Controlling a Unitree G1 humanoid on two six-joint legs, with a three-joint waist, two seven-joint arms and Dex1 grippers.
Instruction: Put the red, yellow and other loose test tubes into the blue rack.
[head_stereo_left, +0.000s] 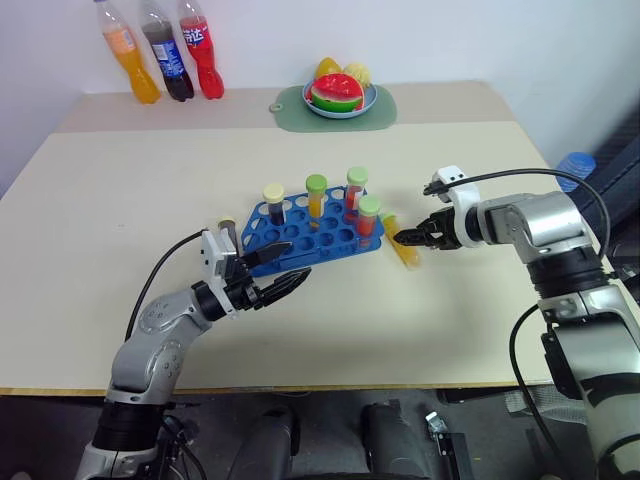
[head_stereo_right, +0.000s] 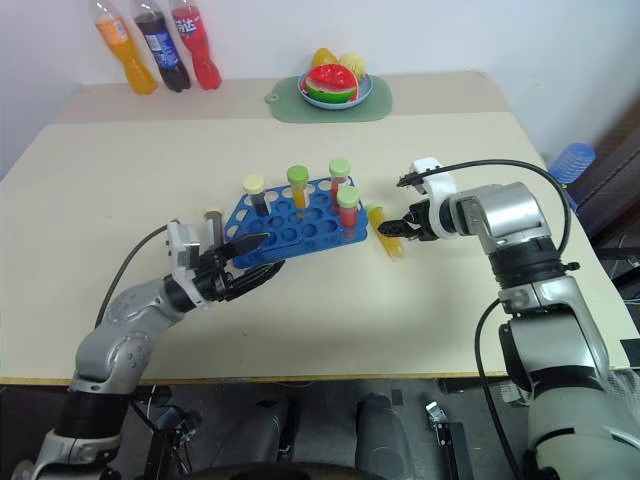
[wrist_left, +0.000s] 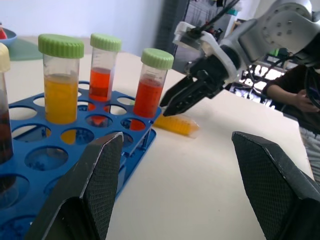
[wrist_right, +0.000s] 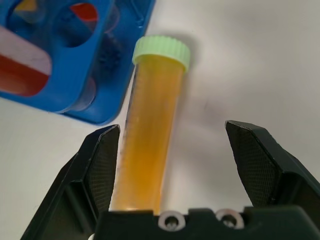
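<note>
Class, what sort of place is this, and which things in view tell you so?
Probably a robot test room staged as a lab bench: a plain table bearing a blue rack of capped tubes, soda bottles, a plate of fruit, and a person seated nearby.

Three soda bottles, orange (head_stereo_left: 128, 55), dark cola (head_stereo_left: 167, 52) and red (head_stereo_left: 201, 49), stand together at the far left corner of the beige table (head_stereo_left: 120, 200), well apart from a green mat (head_stereo_left: 382, 112) bearing a blue plate (head_stereo_left: 368, 100) of toy fruit (head_stereo_left: 336, 88)
</note>
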